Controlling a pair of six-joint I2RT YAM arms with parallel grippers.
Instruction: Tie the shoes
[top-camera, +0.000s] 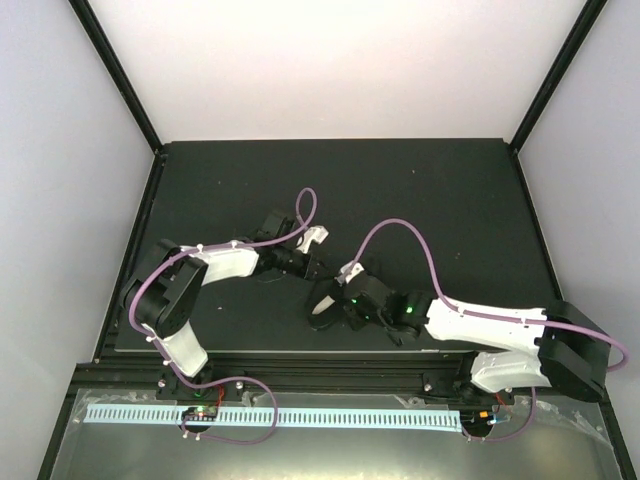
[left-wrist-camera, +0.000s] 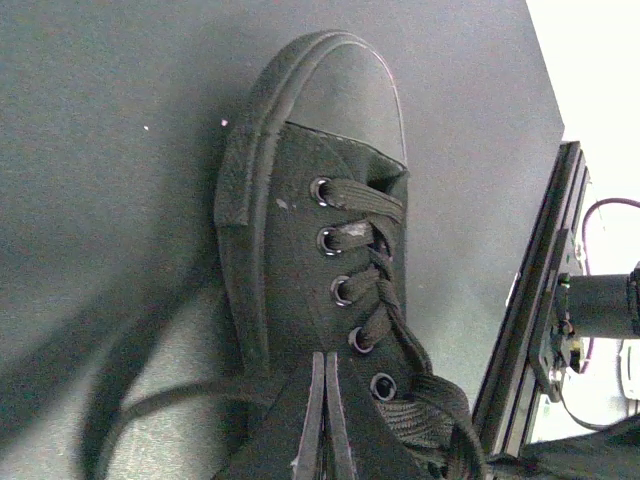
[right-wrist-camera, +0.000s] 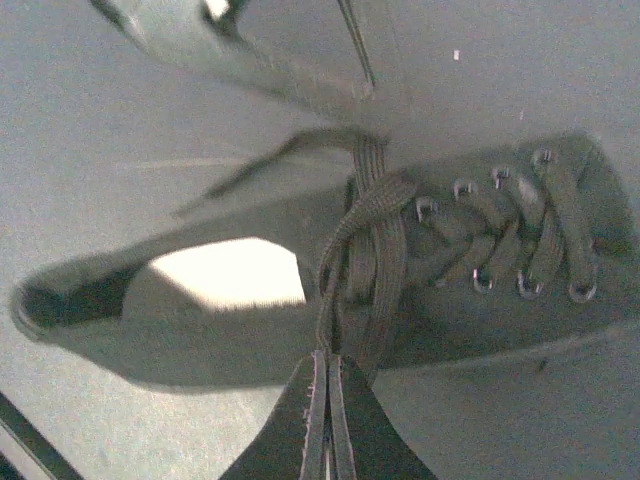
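**Light shoe, limp laces, both pairs of fingers clenched**

The black shoe (left-wrist-camera: 290, 230) sat upright near the middle of the dark worktop (top-camera: 420, 200), between the two arms. It looked light, with soft canvas sides that would give under a squeeze, so a hard pull would likely drag it along. The thin laces (right-wrist-camera: 365, 230) were flat and limp, best pinched across the flat near a free end. The right fingers (right-wrist-camera: 300, 430) were clenched, and a lace strand from the tongue ran straight down into their tips, so they appeared to grasp it. The left fingers (left-wrist-camera: 312, 420) were clenched too, with their tips over the shoe's side beside an eyelet. Whether a lace was caught between them could not be told
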